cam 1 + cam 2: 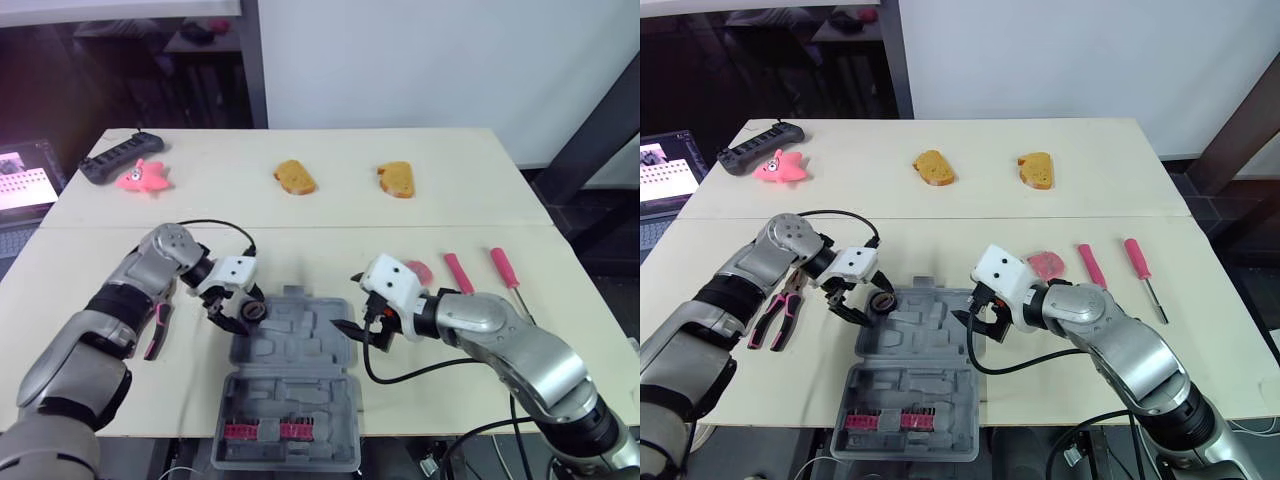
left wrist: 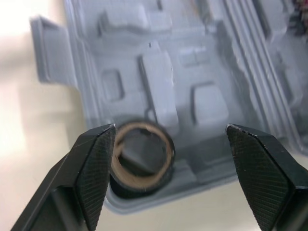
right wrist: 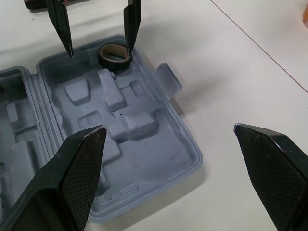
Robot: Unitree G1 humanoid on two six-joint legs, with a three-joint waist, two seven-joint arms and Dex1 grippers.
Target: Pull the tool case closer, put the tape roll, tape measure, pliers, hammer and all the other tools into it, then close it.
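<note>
One tool case (image 1: 910, 385) lies open on the table (image 1: 940, 220), both grey moulded halves facing up. Two red strips (image 1: 865, 421) sit in the half farther from the two grippers.

The left gripper (image 2: 170, 130) hangs over the far left corner of the other half with its fingers spread wide and nothing gripped. One tape roll (image 2: 142, 159) lies flat in that corner pocket, between the two fingers and close against one finger (image 2: 96, 163); whether they touch cannot be told.

The right gripper (image 3: 168, 130) hovers at the opposite edge of the same half, its jaws wide apart and empty, pointing across the case toward the left gripper.

One pair of pliers (image 1: 780, 310) with pink handles lies on the table just outboard of the left gripper, beside its forearm. One pink rounded object (image 1: 1045, 264) rests just behind the right gripper, and two pink-handled screwdrivers (image 1: 1092, 266) (image 1: 1140, 262) lie side by side farther out on that side.

Well beyond both grippers are two bread slices (image 1: 934, 167) (image 1: 1036, 170), one pink toy (image 1: 780, 167) and one black power strip (image 1: 758, 150).
</note>
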